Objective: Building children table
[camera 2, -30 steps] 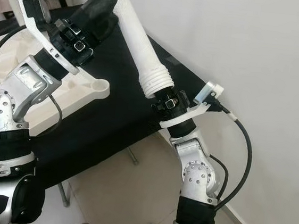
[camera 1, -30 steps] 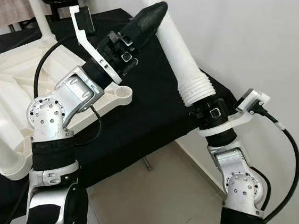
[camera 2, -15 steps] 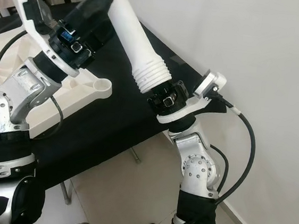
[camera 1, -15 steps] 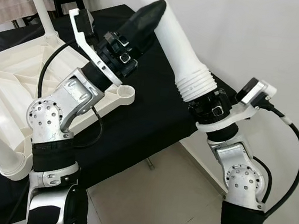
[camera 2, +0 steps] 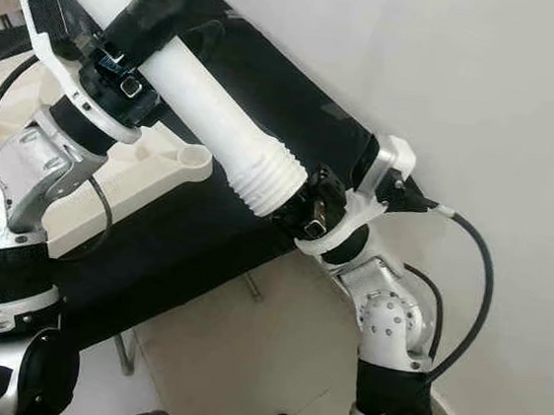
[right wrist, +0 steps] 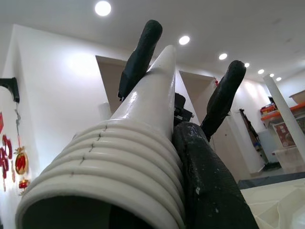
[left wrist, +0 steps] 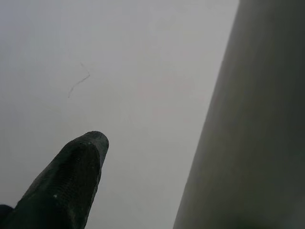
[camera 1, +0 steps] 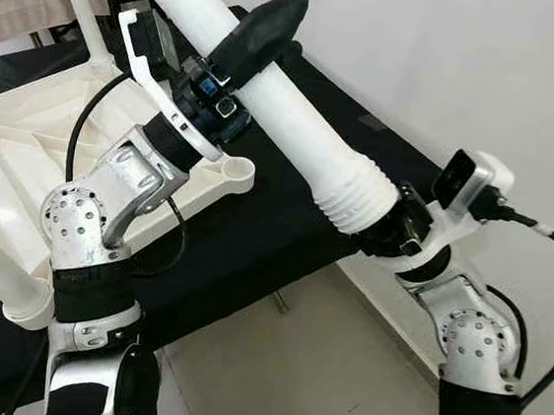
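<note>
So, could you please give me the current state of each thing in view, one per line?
Table leg: off the table, tilted, held by the right gripper only.
Right gripper: shut on the leg's ribbed end.
Left gripper: fingers astride the leg's middle.
Table top: upside down on the black cloth, corner socket empty.

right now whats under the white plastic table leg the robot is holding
Beneath the long white plastic table leg lies black cloth and a corner of the upturned white plastic tabletop. The leg's ribbed end hides the right gripper's fingers.
</note>
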`<state>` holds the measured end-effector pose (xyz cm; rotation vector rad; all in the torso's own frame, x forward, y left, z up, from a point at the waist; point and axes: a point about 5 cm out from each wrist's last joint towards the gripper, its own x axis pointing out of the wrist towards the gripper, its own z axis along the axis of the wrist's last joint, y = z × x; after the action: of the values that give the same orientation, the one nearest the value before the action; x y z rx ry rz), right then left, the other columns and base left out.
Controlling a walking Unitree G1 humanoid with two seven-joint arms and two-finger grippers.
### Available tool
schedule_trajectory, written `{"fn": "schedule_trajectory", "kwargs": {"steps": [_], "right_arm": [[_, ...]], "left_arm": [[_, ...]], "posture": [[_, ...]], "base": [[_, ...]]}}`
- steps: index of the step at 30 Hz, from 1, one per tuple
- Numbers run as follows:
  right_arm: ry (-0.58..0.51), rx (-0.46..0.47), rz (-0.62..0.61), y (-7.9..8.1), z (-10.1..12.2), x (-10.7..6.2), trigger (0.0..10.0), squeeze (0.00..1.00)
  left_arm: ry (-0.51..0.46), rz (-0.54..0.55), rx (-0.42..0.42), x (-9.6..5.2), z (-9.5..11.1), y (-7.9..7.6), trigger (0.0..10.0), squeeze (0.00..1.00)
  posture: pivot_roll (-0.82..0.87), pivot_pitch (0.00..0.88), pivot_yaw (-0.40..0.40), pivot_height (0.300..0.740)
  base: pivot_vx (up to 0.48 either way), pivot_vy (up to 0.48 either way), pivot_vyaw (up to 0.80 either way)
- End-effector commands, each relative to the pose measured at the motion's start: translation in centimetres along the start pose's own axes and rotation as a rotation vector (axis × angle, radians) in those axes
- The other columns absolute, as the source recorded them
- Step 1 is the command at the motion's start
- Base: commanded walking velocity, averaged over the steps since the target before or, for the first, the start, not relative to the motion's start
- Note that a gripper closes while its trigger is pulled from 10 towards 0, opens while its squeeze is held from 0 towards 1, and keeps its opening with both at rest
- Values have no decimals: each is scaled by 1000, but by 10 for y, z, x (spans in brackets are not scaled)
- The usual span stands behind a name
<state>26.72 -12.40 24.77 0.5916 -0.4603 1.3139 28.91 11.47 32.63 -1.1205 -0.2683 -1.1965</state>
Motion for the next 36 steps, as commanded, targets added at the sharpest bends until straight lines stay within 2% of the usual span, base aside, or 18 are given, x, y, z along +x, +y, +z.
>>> {"fn": "schedule_trajectory", "kwargs": {"steps": [1,6,8,9,10,11,13,14,19,29,34,35,36], "right_arm": [[22,-5,62,6,-1,1,10000,0],[62,-36,-5,0,5,-18,10000,0],[68,-39,-12,0,6,-21,10000,0],[73,-40,-18,0,7,-23,10000,0],[73,-40,-18,0,7,-23,10000,0],[80,-42,-21,0,7,-25,10000,0],[80,-42,-21,0,7,-25,10000,0],[84,-42,-21,0,8,-27,10000,0],[95,-48,-31,-1,9,-29,10000,0],[94,-52,-38,-2,9,-28,10000,0],[92,-43,-82,-6,9,-29,10000,0],[96,-35,-95,-7,8,-30,10000,1000],[101,-22,-97,-7,8,-31,10000,1000]], "left_arm": [[9,2,9,-3,1,-2,10000,0],[14,-34,24,-5,1,-9,10000,0],[14,-38,26,-5,2,-10,10000,0],[13,-44,27,-6,2,-11,4510,0],[13,-44,27,-6,2,-11,4510,0],[13,-46,29,-6,2,-12,1216,0],[13,-46,29,-6,2,-12,1216,0],[13,-52,30,-7,2,-13,0,0],[9,-79,28,-7,1,-18,0,0],[4,-80,15,-6,-2,-18,0,0],[-25,-77,11,-6,3,-19,0,0],[-34,-76,9,-6,5,-18,0,0],[-39,-74,8,-7,6,-18,0,0]], "posture": [[74,129,23,740],[72,128,11,740],[72,128,11,740],[69,128,10,740],[69,128,10,740],[69,128,8,740],[69,128,8,740],[68,129,6,740],[60,135,1,740],[59,141,1,740],[57,145,1,740],[55,145,2,740],[55,145,2,740]], "base": [[0,0,0],[0,0,0],[0,0,0],[0,0,0],[0,0,0],[0,0,0],[0,0,0],[0,0,0],[0,0,0],[0,0,0],[0,0,0],[0,0,0],[0,0,0]]}}
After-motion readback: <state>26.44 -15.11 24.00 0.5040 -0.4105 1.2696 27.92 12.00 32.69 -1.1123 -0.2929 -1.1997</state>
